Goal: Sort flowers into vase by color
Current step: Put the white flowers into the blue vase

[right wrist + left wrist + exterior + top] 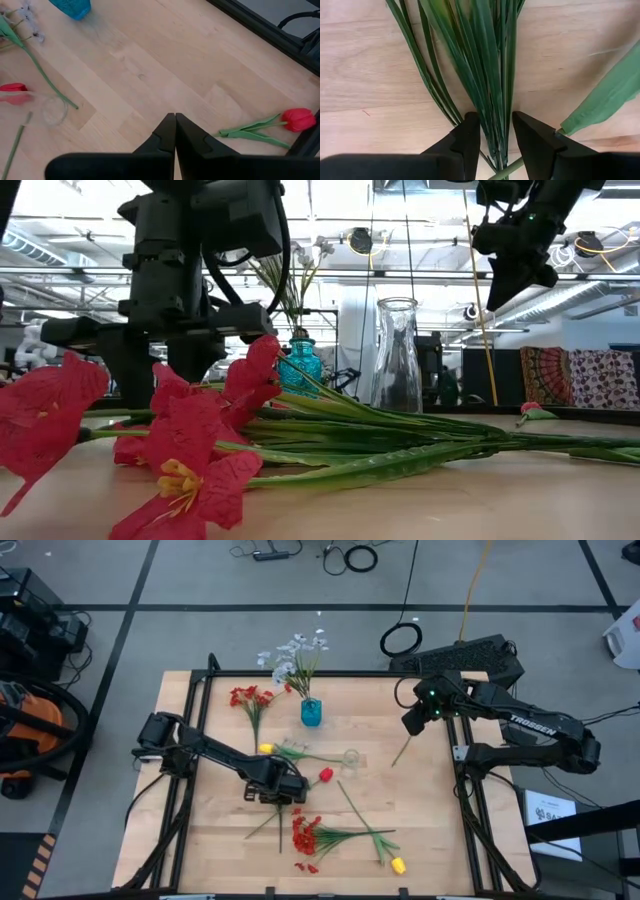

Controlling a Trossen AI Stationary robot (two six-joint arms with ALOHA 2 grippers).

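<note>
From above, the left gripper (278, 790) sits low at mid-table over green stems, red flowers (306, 837) just in front, a yellow tulip (398, 865) near the front edge, white sprays (297, 652) in the blue vase (311, 712), and the right gripper (415, 721) hangs near the back right. Level with the table, red blooms (185, 442) fill the foreground before a clear vase (397, 356). The left wrist shows fingers (470, 137) spread around a stem bundle (485, 75) — the right wrist shows fingers (167, 131) pressed together, empty, a red tulip (298, 119) beyond.

Orange vacuum (28, 730) on the floor, black keyboard (462, 656) beyond the table, patterned cloth (582, 384) behind
</note>
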